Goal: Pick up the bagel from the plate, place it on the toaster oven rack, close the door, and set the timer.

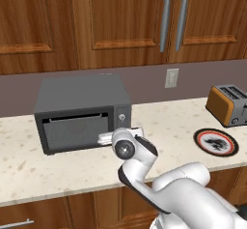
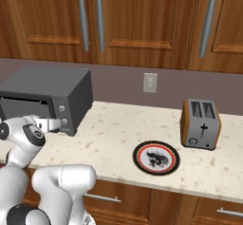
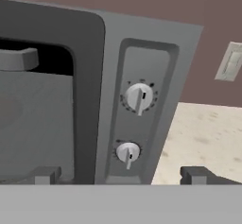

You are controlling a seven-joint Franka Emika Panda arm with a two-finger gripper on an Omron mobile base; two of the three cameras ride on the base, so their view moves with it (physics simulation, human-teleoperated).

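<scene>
The toaster oven [image 1: 82,112] sits at centre left of the left base view, door [image 1: 76,132] up and nearly shut, a dark slit along its top. The plate [image 1: 216,142], lower right, carries no bagel, so the timer step appears to remain. The gripper [image 3: 120,175], fingers spread and holding nothing, faces the two knobs [image 3: 139,97], which the hand view shows closely; the right base view adds the orange toaster [image 2: 200,124].
</scene>
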